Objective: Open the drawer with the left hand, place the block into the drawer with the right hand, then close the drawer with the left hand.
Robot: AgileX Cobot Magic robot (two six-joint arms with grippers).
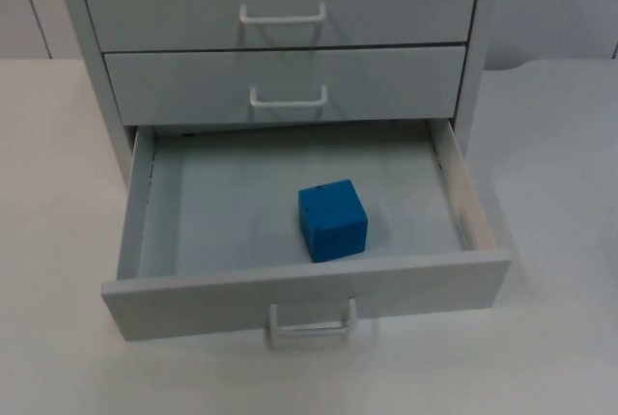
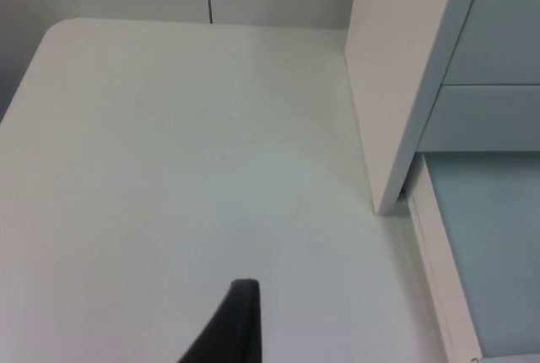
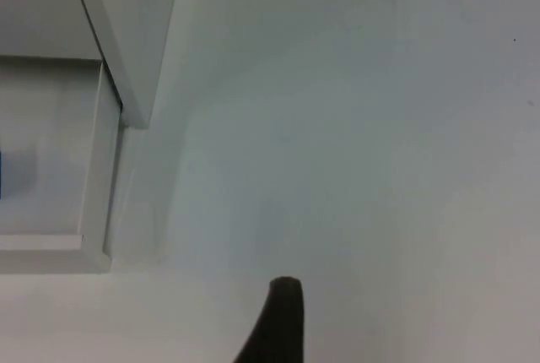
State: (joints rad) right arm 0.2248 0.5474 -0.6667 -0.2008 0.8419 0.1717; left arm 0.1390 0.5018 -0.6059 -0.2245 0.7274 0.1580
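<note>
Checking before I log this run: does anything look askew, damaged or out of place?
Nothing stands out. The blue block sits flat inside the open bottom drawer; the two upper drawers are shut and level.

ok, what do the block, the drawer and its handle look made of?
Block: matte blue, sharp edges, no gloss; probably foam or painted wood, can't tell which. Drawer: flat pale grey panels with an even coat, looks like painted board or sheet metal. Handle: thin white bent loop, smooth, likely coated wire or plastic.
</note>
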